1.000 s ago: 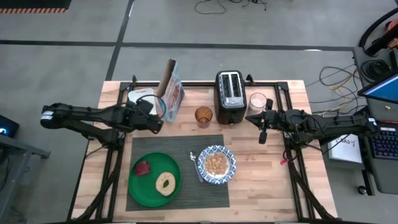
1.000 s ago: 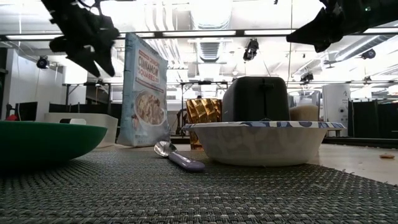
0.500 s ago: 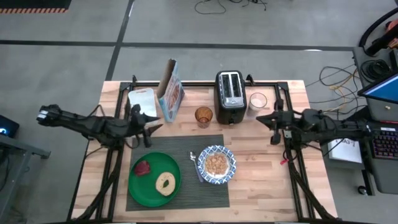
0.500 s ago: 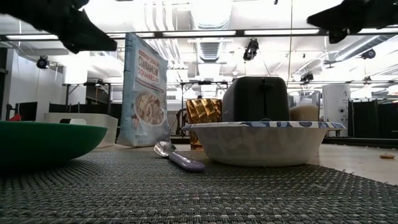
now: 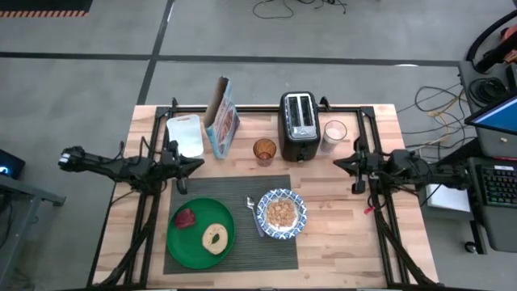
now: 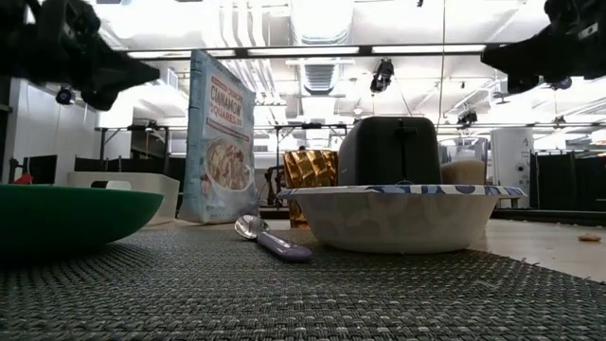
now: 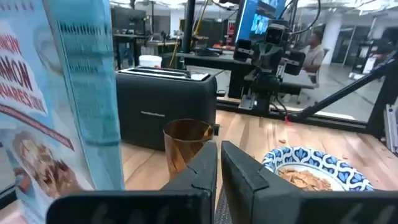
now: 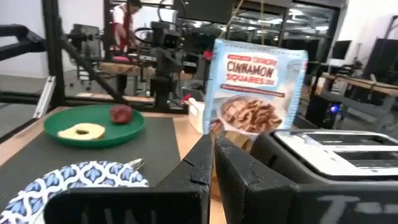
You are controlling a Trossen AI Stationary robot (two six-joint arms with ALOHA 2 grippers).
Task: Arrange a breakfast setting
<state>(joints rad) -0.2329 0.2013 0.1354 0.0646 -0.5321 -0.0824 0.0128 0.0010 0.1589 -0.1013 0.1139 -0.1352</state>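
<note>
The dark grey placemat (image 5: 234, 194) lies at the table's near middle. On it rest the green plate (image 5: 187, 242) with the bagel (image 5: 214, 238) and the red fruit (image 5: 187, 218), the blue-and-white bowl (image 5: 281, 213) of cereal, and the spoon (image 5: 257, 217) lying flat beside the bowl. My left gripper (image 5: 192, 165) hangs shut and empty above the table, left of the mat's far corner. My right gripper (image 5: 341, 162) hangs shut and empty to the right of the toaster. Both shut finger pairs show in the wrist views (image 7: 219, 163) (image 8: 211, 155).
Along the far edge stand a white tray (image 5: 186, 136), an upright cereal box (image 5: 224, 121), an amber glass (image 5: 265, 150), the black toaster (image 5: 297, 126) and a glass of milk (image 5: 334, 133). Bare wood lies right of the mat. People show in the room beyond.
My left gripper has drawn back from the cereal box toward the table's near side, and it has shut with nothing in it. My right gripper has drawn back a little toward the table's right edge, still shut.
</note>
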